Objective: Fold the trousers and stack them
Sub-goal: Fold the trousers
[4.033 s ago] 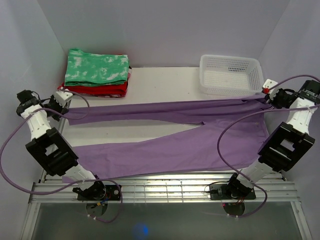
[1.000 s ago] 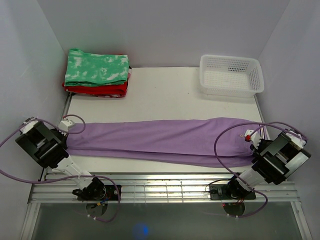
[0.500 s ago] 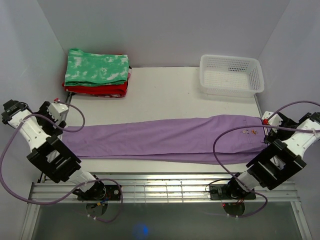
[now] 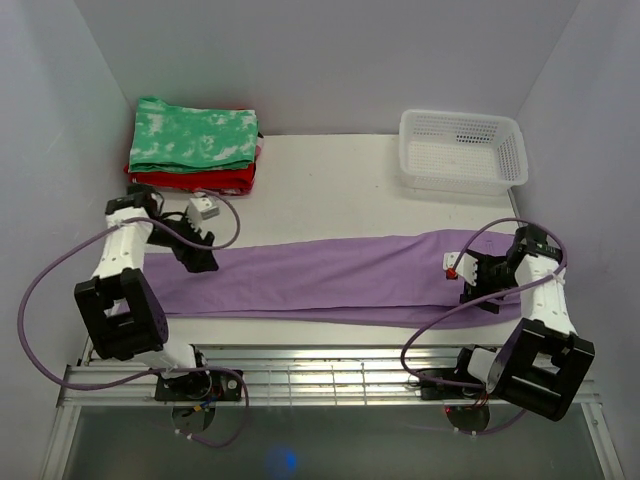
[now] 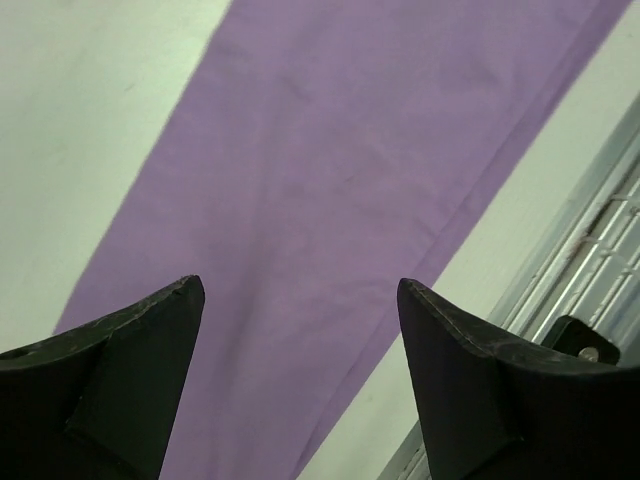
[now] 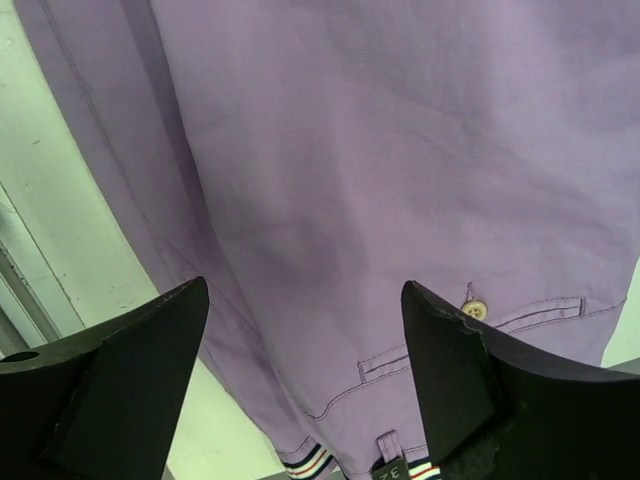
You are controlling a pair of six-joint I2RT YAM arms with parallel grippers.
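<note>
Trousers (image 4: 330,275) lie flat in one long band across desk (image 4: 330,180); left end effector (image 5: 298,288) and right end effector (image 6: 305,288) hover wide open over its ends, empty.

- You worked in a robot lab booth: plain pale walls (image 4: 330,60) closed in the white table (image 4: 330,190) on three sides.
- A metal rail (image 4: 330,380) at the table's near edge carried both cabled arm bases (image 4: 185,382).
</note>
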